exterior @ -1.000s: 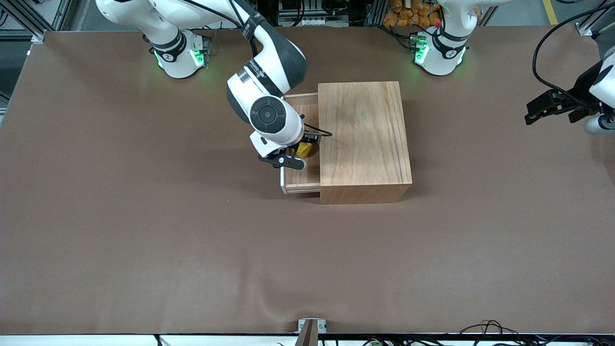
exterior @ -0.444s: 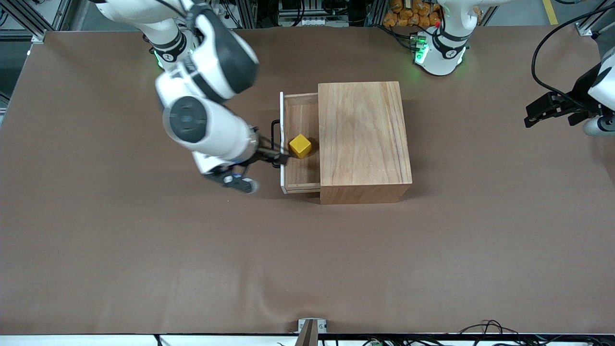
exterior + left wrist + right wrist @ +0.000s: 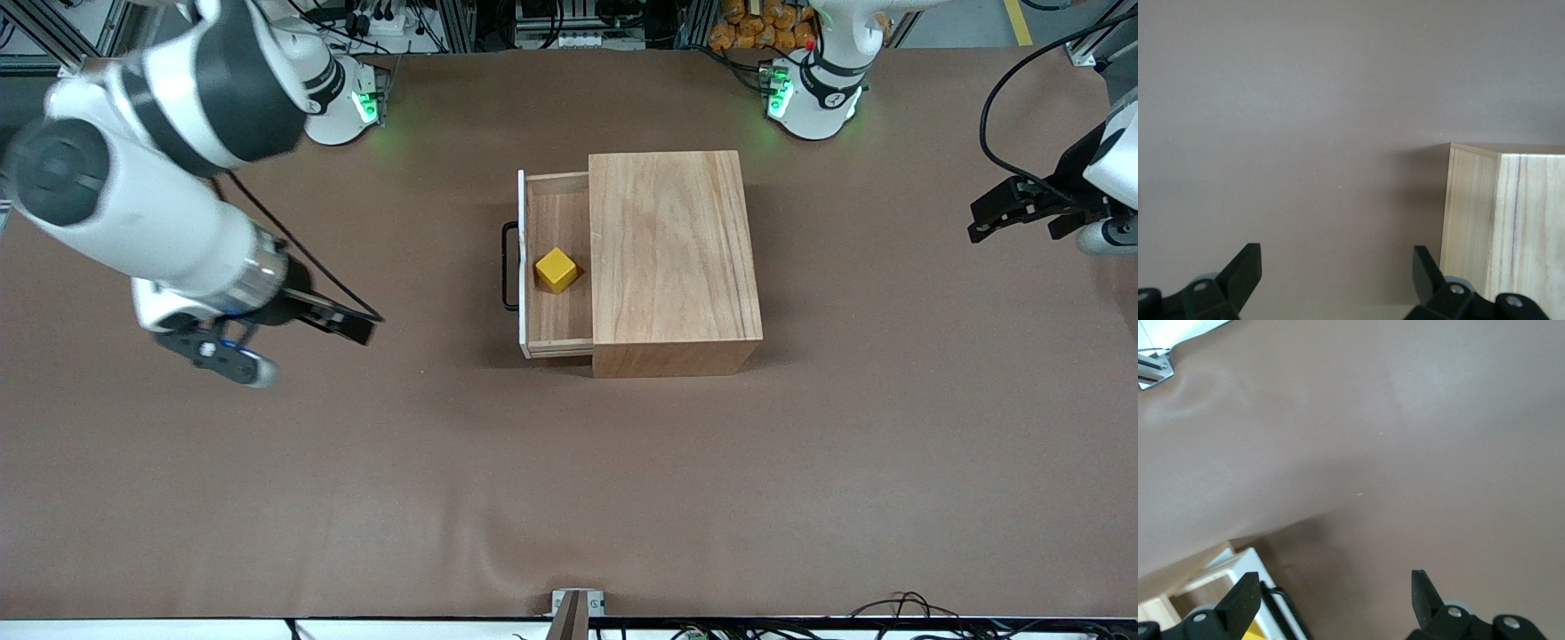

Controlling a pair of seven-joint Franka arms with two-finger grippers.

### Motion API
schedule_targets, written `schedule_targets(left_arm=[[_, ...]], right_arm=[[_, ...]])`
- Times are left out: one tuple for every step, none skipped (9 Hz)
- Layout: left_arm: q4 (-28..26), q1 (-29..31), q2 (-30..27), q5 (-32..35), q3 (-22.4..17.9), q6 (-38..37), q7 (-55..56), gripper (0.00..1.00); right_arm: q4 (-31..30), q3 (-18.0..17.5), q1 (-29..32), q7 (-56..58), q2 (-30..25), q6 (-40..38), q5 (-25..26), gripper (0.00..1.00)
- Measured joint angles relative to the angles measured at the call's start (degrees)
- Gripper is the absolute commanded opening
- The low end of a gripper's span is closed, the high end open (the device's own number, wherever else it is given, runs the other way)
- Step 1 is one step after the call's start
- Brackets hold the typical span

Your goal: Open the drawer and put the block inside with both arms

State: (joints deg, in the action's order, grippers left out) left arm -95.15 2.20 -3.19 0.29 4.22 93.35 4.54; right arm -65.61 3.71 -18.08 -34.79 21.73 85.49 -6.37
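A wide brown matte table covering [image 3: 569, 480] fills the scene, faintly creased near a small metal bracket [image 3: 576, 603] at its camera-side edge. Along the table's robot-base edge stand aluminium frame rails [image 3: 36, 31], tangled black cables [image 3: 569, 22] and an orange pile [image 3: 756, 25].

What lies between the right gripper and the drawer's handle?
Front view: only bare brown table between the open right gripper, up toward the right arm's end, and the drawer handle. The block sits in the drawer.

The right claw [image 3: 1331, 597] hung over the brown desk [image 3: 1391, 440] with its 2 fingers [image 3: 1245, 597] spread wide and empty. At 7 o'clock showed the drawer [image 3: 1238, 570], its white front, black handle [image 3: 1281, 613] and a yellow sliver of the block [image 3: 1257, 631].
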Motion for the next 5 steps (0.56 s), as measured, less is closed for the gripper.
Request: schedule_targets(left_arm=[[-0.8, 0.0, -0.6, 0.0, 0.0, 0.3, 0.0, 1.00], [-1.1, 0.0, -0.9, 0.0, 0.0, 0.4, 0.0, 1.00], [-1.1, 0.0, -1.0, 0.0, 0.1, 0.6, 0.0, 1.00], [-1.1, 0.0, -1.0, 0.0, 0.1, 0.7, 0.0, 1.00], [-0.9, 0.0, -1.0, 0.0, 0.2, 0.4, 0.0, 1.00]], right_arm=[[0.1, 0.0, 3.2, 6.4, -1.8, -3.0, 0.2, 1.00], [0.1, 0.1, 7.0, 12.8, -3.6, -5.5, 0.2, 1.00], [0.2, 0.1, 10.5, 19.5, -5.9, -8.5, 0.6, 1.00], [0.0, 0.1, 12.0, 23.1, -8.5, -10.6, 2.3, 1.00], [-1.2, 0.0, 12.4, 24.2, -11.4, -11.4, 3.8, 1.00]])
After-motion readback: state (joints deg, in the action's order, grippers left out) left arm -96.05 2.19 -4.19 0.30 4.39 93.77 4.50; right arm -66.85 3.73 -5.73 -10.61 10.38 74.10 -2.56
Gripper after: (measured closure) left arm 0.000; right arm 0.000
